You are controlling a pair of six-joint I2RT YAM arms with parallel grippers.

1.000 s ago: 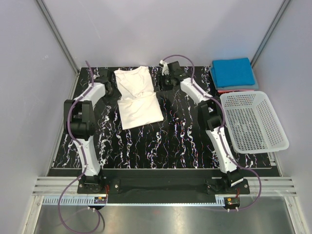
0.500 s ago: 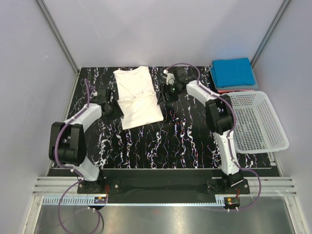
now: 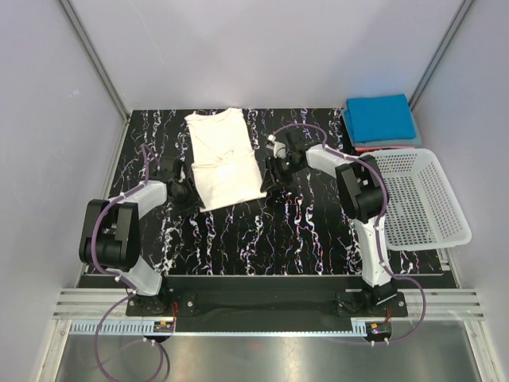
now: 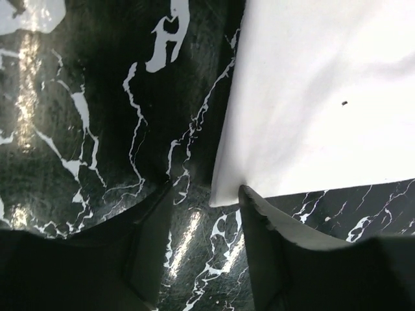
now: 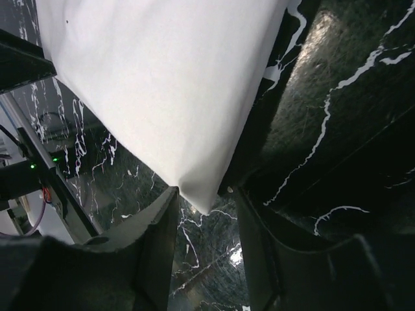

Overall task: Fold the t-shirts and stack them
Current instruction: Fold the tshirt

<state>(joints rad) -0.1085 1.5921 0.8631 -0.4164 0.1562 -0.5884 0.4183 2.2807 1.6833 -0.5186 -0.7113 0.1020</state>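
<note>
A white t-shirt (image 3: 225,155) lies lengthwise on the black marbled table, folded into a long strip. My left gripper (image 3: 187,193) sits low at its near left corner and my right gripper (image 3: 269,177) at its near right corner. In the left wrist view the white corner (image 4: 227,191) pokes in between the fingertips of the left gripper (image 4: 204,194), whose jaws stand apart. In the right wrist view the pointed shirt corner (image 5: 204,201) lies likewise inside the open right gripper (image 5: 204,194). A folded blue t-shirt (image 3: 380,118) rests on a red one (image 3: 374,148) at the back right.
A white lattice basket (image 3: 457,227) stands at the table's right edge, just near of the blue and red stack. Grey walls close in the left, back and right sides. The arms' cables loop above the table near both grippers.
Both grippers have come from partway along the sides of the white shirt toward me, to its near corners. The shirt lies as it did before, and both pairs of jaws have narrowed somewhat.
</note>
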